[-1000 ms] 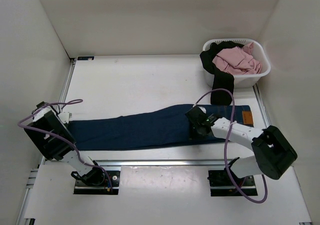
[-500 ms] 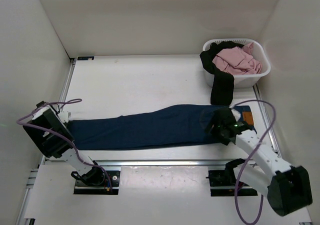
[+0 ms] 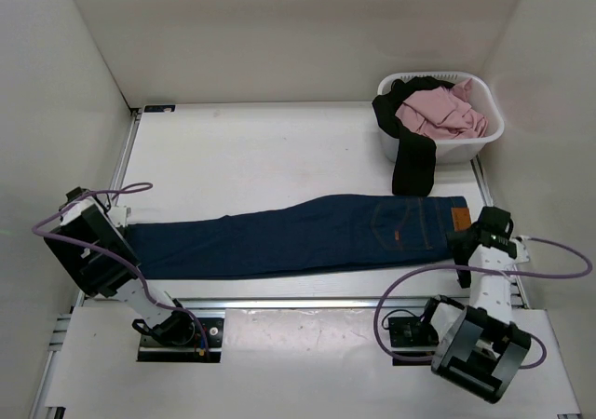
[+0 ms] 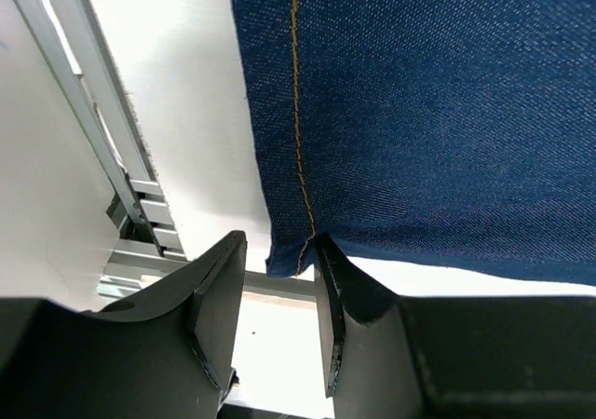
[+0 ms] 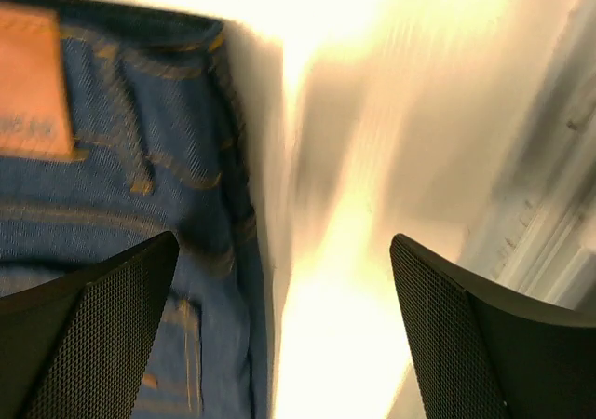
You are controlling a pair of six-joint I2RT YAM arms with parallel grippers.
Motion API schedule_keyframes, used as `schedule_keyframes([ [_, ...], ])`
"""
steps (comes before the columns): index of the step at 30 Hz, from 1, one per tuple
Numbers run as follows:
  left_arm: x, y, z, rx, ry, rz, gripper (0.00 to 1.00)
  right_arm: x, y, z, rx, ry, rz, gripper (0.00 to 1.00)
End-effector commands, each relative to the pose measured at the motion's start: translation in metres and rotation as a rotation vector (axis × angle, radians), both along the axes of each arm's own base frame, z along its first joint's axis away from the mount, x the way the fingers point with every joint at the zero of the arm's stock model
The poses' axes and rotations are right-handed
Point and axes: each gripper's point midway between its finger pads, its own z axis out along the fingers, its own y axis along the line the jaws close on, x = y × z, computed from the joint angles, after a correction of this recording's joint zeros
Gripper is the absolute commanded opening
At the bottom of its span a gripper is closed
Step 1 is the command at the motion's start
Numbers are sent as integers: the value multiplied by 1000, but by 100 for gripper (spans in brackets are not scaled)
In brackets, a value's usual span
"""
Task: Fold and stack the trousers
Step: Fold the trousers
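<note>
The trousers (image 3: 298, 237) lie flat and full length across the table, hems to the left and waistband with its tan patch (image 3: 459, 218) to the right. My left gripper (image 3: 121, 236) sits at the hem end. In the left wrist view its jaws (image 4: 279, 242) stand apart, and the hem corner (image 4: 291, 256) rests just at the tips, against the right finger (image 4: 337, 298). My right gripper (image 3: 470, 242) is at the waistband end. It (image 5: 282, 242) is wide open, straddling the waistband edge (image 5: 233, 158) and bare table, with the patch (image 5: 33, 84) at the upper left.
A white laundry basket (image 3: 494, 126) at the back right holds a pink cloth (image 3: 438, 112). A black garment (image 3: 413, 163) hangs out of the basket down to the table, ending just above the trousers' waist. A metal rail (image 3: 298, 303) runs along the near edge.
My right arm has drawn back from the middle of the trousers to the waistband end, and its gripper has opened wide. My left gripper's jaws have parted at the hem.
</note>
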Motion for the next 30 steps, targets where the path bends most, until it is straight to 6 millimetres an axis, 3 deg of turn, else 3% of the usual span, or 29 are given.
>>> schedule_keyframes([
  [1,2,2,13,38,-50,0,47,34,-12,-3,5,-170,-33,99],
  [4,1,3,13,46,-43,1,47,52,-8,-18,38,-218,8,99],
  [9,-4,4,12,51,-15,12,47,50,-22,-39,47,-179,-38,93],
  [12,-8,7,12,68,12,14,47,49,-23,-50,80,-192,-62,71],
  [13,-9,8,12,75,18,15,48,47,-25,-53,86,-181,-75,60],
  [14,-9,8,12,75,18,15,48,47,-21,-58,111,-170,-69,39],
  [16,-8,12,15,92,16,25,52,45,-19,-64,154,-164,-79,23],
  [17,-9,13,16,99,22,26,52,44,-23,-66,149,-162,-81,7],
  [18,-9,13,18,97,24,26,55,43,-24,-65,151,-164,-80,1],
  [20,-6,16,23,104,16,26,55,40,-26,-66,150,-153,-79,0],
  [24,2,23,43,127,-11,28,56,49,-53,-31,-8,-173,-3,0],
  [27,13,24,63,125,-66,34,58,56,-76,19,-183,-128,80,0],
  [29,19,23,68,129,-86,21,59,64,-75,44,-307,-78,169,0],
  [30,16,20,64,120,-76,21,59,76,-76,71,-385,-105,226,0],
])
